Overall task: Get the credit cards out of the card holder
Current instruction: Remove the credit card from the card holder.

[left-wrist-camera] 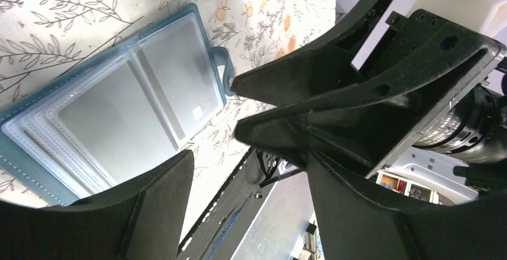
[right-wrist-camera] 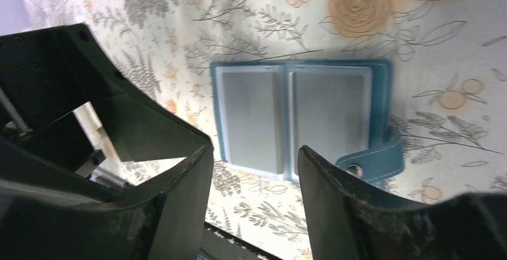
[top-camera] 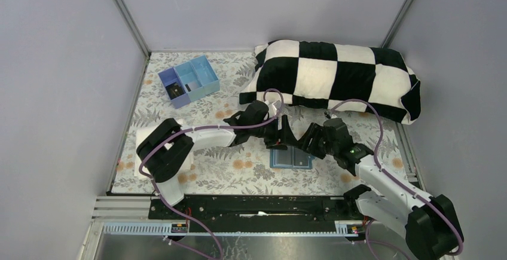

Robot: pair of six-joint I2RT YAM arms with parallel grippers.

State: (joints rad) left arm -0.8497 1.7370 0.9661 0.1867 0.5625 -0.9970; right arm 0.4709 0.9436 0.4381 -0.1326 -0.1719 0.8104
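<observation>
Black fingers of the left gripper (left-wrist-camera: pixel 212 134) are spread wide, and nothing is held between them. The right gripper (right-wrist-camera: pixel 254 152) is also open, somewhat less wide, and is likewise empty. In the top view both are poised close together just above the card holder (top-camera: pixel 291 158), the left gripper (top-camera: pixel 283 131) at its 11 o'clock and the right gripper (top-camera: pixel 306 142) at its 1 o'clock. No contact with the holder can be made out.

The card holder (right-wrist-camera: pixel 299 116) is laid open and flat on the floral cloth (top-camera: pixel 227 170), just to 6 o'clock of the table's middle. Two grey panels (right-wrist-camera: pixel 251 119), judged to be the cards, are seated behind clear sleeves, and none is drawn out yet. A snap strap (right-wrist-camera: pixel 370 161) sticks out at the holder's 4 o'clock in the right wrist view.

Further out, a blue-and-purple tray (top-camera: pixel 188 80) is placed at 10 o'clock and a chequered pillow (top-camera: pixel 335 78) at 1 o'clock.

Several risks are judged likely. The holder is light and is not pinned, so it could be dragged or folded shut if a card is pulled with one gripper alone. The cards lie flush in their sleeves, so an edge may be missed and the sleeve pinched instead. The strap could be snagged by a descending finger. With the two grippers so near each other, a collision could be caused by a careless approach.
</observation>
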